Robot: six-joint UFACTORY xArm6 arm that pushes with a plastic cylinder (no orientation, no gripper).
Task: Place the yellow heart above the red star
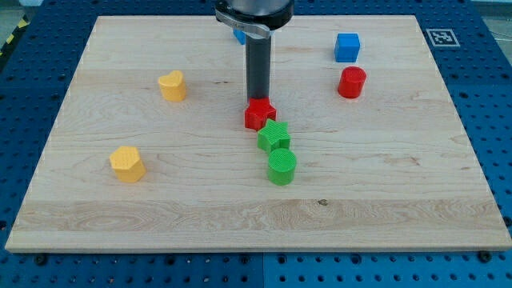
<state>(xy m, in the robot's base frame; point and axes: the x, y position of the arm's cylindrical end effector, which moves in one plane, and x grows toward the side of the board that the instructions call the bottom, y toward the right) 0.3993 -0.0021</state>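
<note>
The yellow heart (172, 86) lies at the upper left of the wooden board (160, 200). The red star (259, 114) lies near the board's middle. My tip (258, 99) stands at the top edge of the red star, touching or almost touching it, well to the right of the yellow heart. The rod rises straight up from there to the arm at the view's top.
A green star (274, 136) touches the red star's lower right, with a green cylinder (282, 167) just below it. A yellow block (127, 163) lies at the lower left. A blue cube (347, 47) and red cylinder (351, 82) sit at the upper right. A blue block (239, 35) peeks behind the arm.
</note>
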